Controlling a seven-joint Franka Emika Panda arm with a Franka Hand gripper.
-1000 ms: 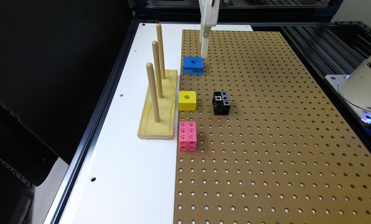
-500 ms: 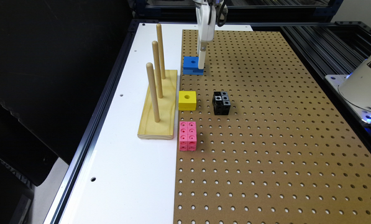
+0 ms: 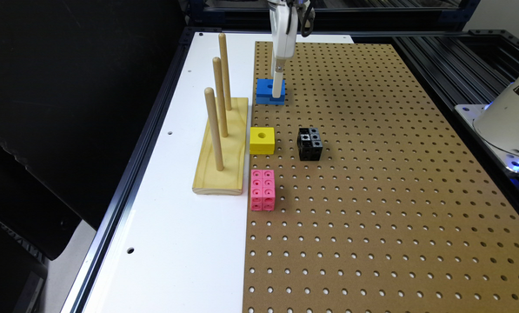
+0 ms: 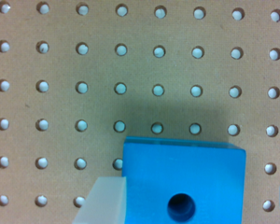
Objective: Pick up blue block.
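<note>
Blue block (image 3: 268, 90), 1 of its kind, sits on the brown pegboard (image 3: 372, 195) directly under the gripper (image 3: 277, 89), which has its fingers spread to either side of it. In the wrist view 1 pale finger (image 4: 105, 200) lies just beside the block (image 4: 182, 182) and the other shows as a sliver at the opposite edge, so the gripper is released, not clamped. Nearer the camera than the gripper lie 1 yellow block (image 3: 261, 140), 1 black cube cluster (image 3: 310, 144) and 1 pink cube cluster (image 3: 262, 190). Beside them stands 1 wooden base (image 3: 224, 150) with 3 pegs.
</note>
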